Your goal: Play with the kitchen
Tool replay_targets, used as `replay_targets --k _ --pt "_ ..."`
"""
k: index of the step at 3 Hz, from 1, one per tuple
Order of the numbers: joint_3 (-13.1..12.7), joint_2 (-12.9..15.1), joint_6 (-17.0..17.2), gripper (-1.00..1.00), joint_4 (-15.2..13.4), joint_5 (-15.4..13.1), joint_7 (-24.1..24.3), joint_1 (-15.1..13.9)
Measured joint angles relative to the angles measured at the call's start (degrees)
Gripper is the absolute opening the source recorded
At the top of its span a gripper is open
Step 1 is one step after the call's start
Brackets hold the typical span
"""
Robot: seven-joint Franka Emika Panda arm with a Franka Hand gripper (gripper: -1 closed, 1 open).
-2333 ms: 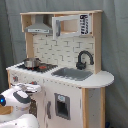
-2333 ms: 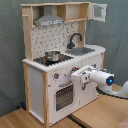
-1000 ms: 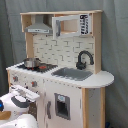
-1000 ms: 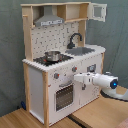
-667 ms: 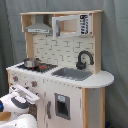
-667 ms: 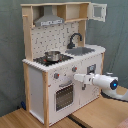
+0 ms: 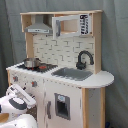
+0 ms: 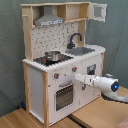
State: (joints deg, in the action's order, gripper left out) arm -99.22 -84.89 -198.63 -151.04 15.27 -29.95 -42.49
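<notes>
Gripper (image 8: 77,77) touches the front of the kitchen (image 8: 60,65), just above the oven door (image 8: 64,96). Cannot tell how its fingers stand.

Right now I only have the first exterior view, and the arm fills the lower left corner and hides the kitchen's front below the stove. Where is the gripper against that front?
Observer: In the second exterior view the gripper is at the front of the kitchen, just under the knob nearer the second exterior view's right. I cannot tell if it touches.
Operator: Is the oven door open? The arm covers it for me.
Observer: The oven door looks shut, flush with the front, and its window sits below the gripper.
Operator: So the gripper is above the door, not on it?
Observer: Yes, it is level with the door's top edge, near the upper corner on the second exterior view's right.
</notes>
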Motion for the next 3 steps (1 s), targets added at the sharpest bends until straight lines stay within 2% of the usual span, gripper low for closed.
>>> replay_targets --k 3 --pt "0.0 -0.2 -0.2 1.0 1.0 0.2 19.2 1.0"
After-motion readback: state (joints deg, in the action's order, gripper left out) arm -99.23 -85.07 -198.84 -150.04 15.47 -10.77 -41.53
